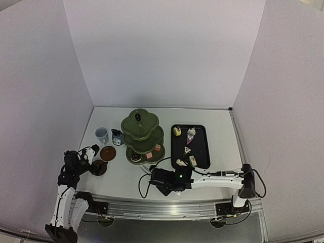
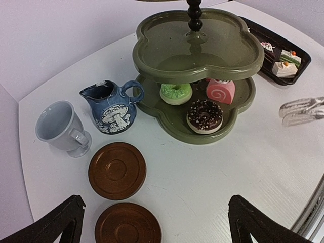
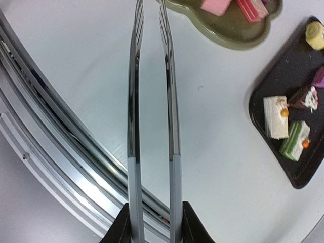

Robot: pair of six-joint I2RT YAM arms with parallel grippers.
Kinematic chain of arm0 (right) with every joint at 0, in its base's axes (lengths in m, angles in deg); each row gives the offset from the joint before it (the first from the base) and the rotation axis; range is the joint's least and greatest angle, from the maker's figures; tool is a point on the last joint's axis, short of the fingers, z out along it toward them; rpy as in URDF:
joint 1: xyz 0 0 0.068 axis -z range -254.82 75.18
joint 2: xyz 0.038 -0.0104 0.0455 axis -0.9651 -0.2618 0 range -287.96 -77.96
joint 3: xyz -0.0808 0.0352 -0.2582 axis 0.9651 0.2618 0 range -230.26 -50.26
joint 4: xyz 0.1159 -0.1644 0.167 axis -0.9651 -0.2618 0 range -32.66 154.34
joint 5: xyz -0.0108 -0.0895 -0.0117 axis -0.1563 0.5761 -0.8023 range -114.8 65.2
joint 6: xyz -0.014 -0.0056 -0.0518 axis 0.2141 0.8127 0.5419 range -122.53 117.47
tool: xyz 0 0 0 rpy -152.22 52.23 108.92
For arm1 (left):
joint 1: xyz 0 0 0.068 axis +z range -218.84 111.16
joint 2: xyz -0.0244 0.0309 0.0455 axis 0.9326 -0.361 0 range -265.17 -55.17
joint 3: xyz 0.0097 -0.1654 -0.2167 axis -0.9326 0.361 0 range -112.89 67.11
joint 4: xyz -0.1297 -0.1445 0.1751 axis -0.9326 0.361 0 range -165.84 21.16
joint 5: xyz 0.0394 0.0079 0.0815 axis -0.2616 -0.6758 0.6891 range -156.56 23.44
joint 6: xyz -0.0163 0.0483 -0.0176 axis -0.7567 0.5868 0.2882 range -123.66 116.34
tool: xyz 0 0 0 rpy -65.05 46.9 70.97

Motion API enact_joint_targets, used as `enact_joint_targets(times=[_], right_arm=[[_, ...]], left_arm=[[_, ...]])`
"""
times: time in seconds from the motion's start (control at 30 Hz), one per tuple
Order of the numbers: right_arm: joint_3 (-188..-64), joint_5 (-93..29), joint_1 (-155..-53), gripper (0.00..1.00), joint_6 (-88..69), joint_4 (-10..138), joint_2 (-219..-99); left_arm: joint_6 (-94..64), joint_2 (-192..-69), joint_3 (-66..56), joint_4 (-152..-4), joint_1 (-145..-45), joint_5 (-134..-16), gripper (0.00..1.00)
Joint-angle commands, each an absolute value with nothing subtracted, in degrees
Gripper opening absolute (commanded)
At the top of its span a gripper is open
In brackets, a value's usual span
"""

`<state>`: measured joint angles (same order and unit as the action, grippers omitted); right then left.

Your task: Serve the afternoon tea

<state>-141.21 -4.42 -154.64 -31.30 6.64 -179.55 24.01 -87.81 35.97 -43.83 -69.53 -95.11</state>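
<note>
The top view alone takes in both arms. The left claw (image 1: 95,161) hangs at 8 o'clock of the dark green stand (image 1: 143,132), over the nearer of the two brown saucers (image 1: 108,153). The right claw (image 1: 156,173) reaches in at 5 o'clock of the stand, and the metal tongs (image 1: 150,167) point from it toward the lowest tier. On the white table (image 1: 217,126) the black tray (image 1: 201,144) lies at 3 o'clock of the stand. The pale blue cup (image 1: 102,134) and the dark blue jug (image 1: 117,137) stand at 9 o'clock, the jug between cup and stand.

The left wrist view shows what that view leaves too small. The lowest tier holds a green-iced doughnut (image 2: 175,93), a pink swirl roll (image 2: 220,91) and a chocolate doughnut (image 2: 204,115) with sprinkles. The jug bears a white mushroom, and its handle is turned toward the stand. The cup stands upright. The left claw's fingers (image 2: 61,223) stand wide apart at the bottom corners, with nothing between them. The tips of the tongs show at the 3 o'clock edge.

Only the right wrist view shows the grip. The right claw is clamped on the handle end of the tongs, one finger (image 3: 123,229) on each side. The blades run nearly parallel with a narrow gap and carry nothing. The tray, at 3 o'clock in this view, holds a yellow roll (image 3: 315,34), a purple piece (image 3: 319,78), a chocolate wedge (image 3: 304,97), a white slice (image 3: 276,116) and a green slice (image 3: 295,140). The rim of the stand shows at 1 o'clock.
</note>
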Motion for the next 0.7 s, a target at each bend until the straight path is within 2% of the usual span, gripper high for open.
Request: enact_joint_targets(times=[0.0,0.13,0.33,0.67], right_arm=[[-135.01,-0.72,-153.23,0.26,-45.13,1.14,-171.02],[-130.79,1.03,-151.32,0.25,-54.08,-8.48,-166.51],[-125.16,1.14,-146.84,0.26,-61.49,-11.28,-159.67],[-120.09,-3.77,-136.71,0.30,-56.05,-5.48,-155.48]], left_arm=[[25.27,-87.66,34.21,-42.69,-69.19,-97.45,1.00],[25.45,-87.78,34.48,-42.67,-69.19,-98.66,1.00],[25.52,-87.91,34.68,-42.74,-69.19,-99.39,1.00],[25.98,-88.26,34.50,-41.96,-69.19,-100.77,1.00]])
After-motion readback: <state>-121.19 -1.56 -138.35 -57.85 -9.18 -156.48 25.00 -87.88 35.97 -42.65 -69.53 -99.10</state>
